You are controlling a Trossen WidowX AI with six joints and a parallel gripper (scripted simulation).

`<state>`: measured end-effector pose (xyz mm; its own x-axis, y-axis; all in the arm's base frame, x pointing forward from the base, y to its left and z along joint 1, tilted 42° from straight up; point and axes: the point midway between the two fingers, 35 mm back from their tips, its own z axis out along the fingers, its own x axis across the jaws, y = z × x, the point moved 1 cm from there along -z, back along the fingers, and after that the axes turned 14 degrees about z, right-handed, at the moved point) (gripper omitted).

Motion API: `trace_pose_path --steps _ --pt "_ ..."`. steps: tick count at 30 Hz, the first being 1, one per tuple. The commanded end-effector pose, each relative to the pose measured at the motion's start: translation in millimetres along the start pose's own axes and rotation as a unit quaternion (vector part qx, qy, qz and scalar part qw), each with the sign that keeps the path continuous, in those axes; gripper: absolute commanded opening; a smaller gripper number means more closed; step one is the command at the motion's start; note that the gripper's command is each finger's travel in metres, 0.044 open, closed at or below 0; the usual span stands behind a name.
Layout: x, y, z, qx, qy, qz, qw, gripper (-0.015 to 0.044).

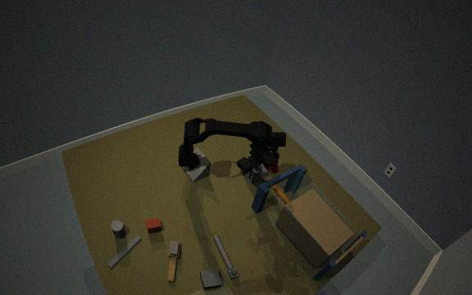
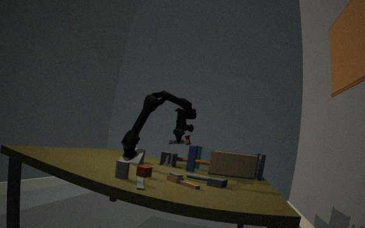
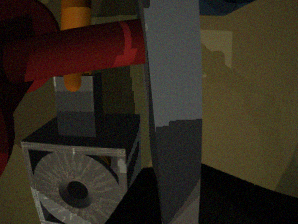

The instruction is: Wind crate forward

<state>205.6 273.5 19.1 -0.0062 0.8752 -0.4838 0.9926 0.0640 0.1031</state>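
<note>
You see red on the handle (image 3: 100, 47) at upper left of the wrist view, orange on the rod (image 3: 76, 25) beside it.

From my remote station, I see a grey can (image 1: 117, 229) (image 2: 122, 169) standing upright near a red block (image 1: 153, 225) (image 2: 144, 171), with a flat grey bar (image 1: 124, 251) (image 2: 140, 183) lying close to both. A wooden-handled tool (image 1: 172, 268) (image 2: 189, 184) with a grey-topped head lies between the red block and a dark grey slab (image 1: 211, 279) (image 2: 217, 182), a long grey tool (image 1: 224, 254) (image 2: 196, 177) near the slab. My overhead view shows a wall outlet (image 1: 390, 170); my side view, an orange panel (image 2: 357, 47) high on a pale wall (image 2: 315, 133).
</note>
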Motion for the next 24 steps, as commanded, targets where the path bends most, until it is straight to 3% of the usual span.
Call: trace_pose_path --steps 1,24 --pt "0.0 -0.3 -1.2 0.007 0.034 -0.001 0.999 0.0" --pt "-3.8 0.9 0.3 0.047 0.222 0.001 0.974 0.0"
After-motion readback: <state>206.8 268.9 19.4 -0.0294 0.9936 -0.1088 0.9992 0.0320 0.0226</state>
